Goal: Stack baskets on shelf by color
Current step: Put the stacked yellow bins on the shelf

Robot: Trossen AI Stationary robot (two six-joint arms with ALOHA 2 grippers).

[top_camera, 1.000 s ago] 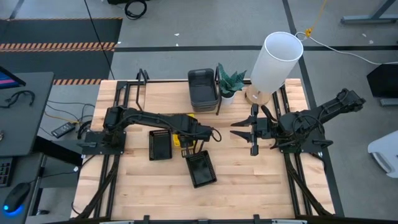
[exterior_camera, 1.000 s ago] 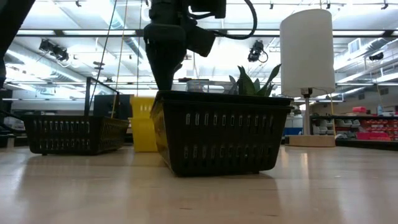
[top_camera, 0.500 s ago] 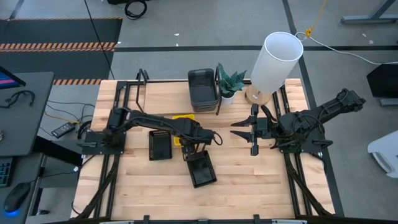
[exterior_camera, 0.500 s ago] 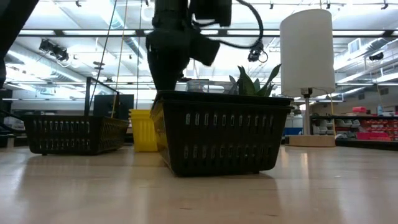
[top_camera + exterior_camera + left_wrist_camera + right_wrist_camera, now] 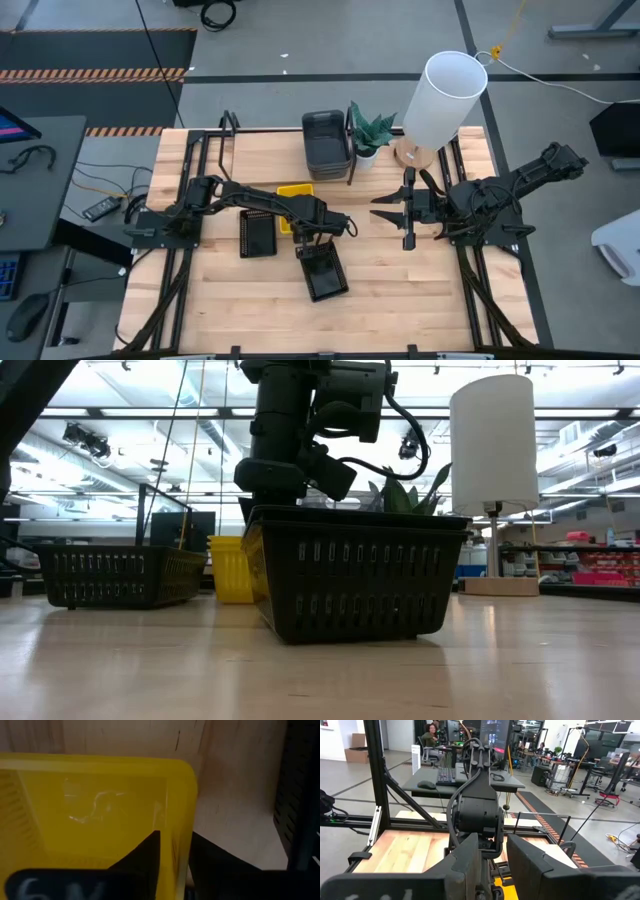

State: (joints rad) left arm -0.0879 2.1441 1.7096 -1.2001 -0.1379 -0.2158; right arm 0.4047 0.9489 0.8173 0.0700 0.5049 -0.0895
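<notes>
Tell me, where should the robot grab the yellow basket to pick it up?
Best by a thin side wall near a corner, coming down from above. The yellow basket sits open side up, so one finger goes inside the rim and one outside. The left gripper already straddles its wall that way. The black basket sits close beside.

Lamp and plant on my worktable, lab beyond.
A tall white lamp [image 5: 441, 97] stood on its round wooden base at the far edge, a small potted plant [image 5: 369, 131] just beside it; a seated person [image 5: 430, 735] worked at distant desks.
</notes>
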